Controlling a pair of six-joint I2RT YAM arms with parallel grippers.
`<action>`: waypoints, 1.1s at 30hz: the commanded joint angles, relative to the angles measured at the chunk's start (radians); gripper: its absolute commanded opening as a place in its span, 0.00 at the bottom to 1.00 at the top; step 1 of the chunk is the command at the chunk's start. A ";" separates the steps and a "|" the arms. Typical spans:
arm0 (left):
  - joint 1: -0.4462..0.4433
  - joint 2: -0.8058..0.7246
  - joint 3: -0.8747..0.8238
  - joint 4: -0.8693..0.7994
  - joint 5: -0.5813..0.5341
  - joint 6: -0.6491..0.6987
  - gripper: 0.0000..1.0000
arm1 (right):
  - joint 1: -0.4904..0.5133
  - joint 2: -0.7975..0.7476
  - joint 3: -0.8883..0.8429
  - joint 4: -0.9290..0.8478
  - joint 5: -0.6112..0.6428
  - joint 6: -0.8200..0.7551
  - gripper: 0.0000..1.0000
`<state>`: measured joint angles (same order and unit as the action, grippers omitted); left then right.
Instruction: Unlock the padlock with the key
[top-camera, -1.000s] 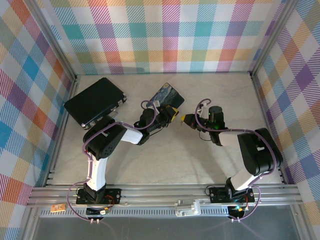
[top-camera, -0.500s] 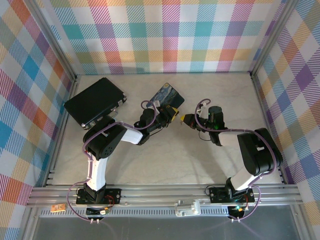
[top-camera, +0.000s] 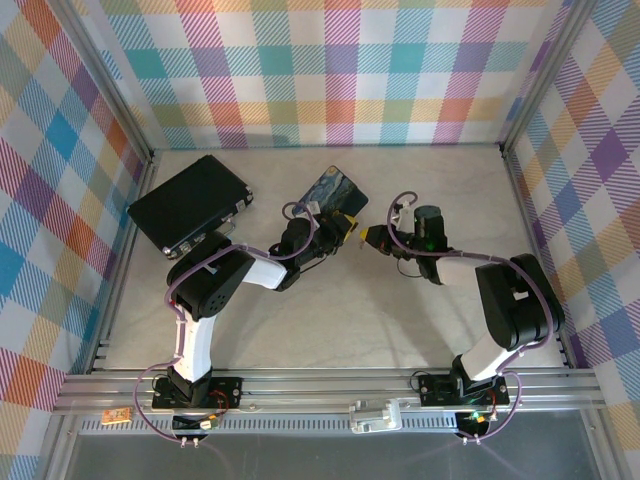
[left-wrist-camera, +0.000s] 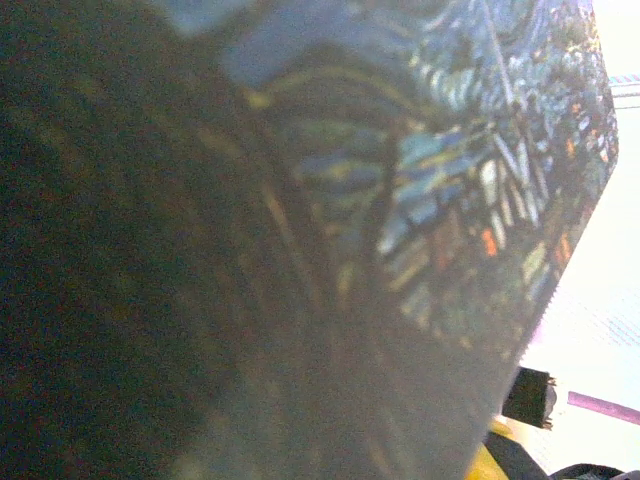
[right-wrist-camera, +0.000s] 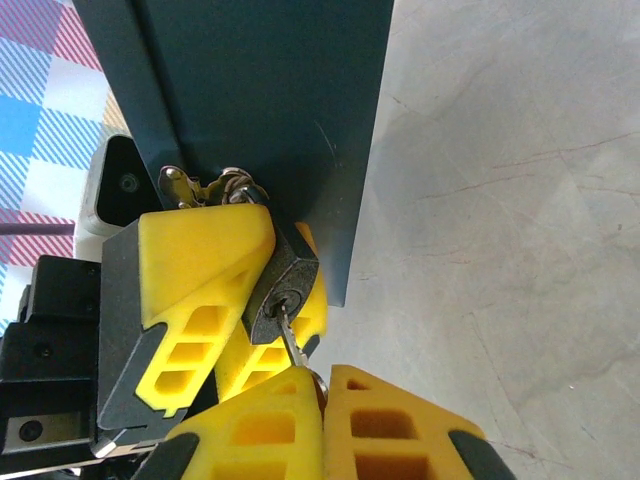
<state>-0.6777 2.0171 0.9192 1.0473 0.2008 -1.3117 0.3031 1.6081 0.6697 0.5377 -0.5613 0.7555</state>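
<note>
The right gripper (right-wrist-camera: 320, 385) is closed on the key (right-wrist-camera: 291, 340), whose tip is at the keyhole, not yet ready to be turned. The padlock (right-wrist-camera: 283, 288) is clamped between the fingers of the left gripper (top-camera: 346, 227), apparently so that it is braced against that twist. It is held at the hasp (right-wrist-camera: 222, 184), against the edge of the tin (right-wrist-camera: 270, 90).

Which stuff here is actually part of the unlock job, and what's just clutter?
In the job:
padlock, gripped by the left pincer
key, tip at the keyhole, gripped by the right pincer

Lying about:
painted tin, right behind the padlock
black case, far left, untouched
</note>
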 joint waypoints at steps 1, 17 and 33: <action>-0.039 -0.013 -0.011 0.033 0.057 0.003 0.00 | 0.003 -0.016 0.061 -0.064 0.048 -0.090 0.00; -0.041 0.023 0.010 0.030 0.023 -0.051 0.00 | 0.059 -0.143 0.075 -0.219 0.244 -0.224 0.00; -0.046 0.002 -0.015 0.115 0.035 -0.046 0.00 | -0.040 0.023 0.175 -0.032 -0.138 0.274 0.00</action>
<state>-0.6903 2.0171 0.9134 1.0920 0.1413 -1.3464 0.2726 1.6047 0.7940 0.3412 -0.6216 0.8917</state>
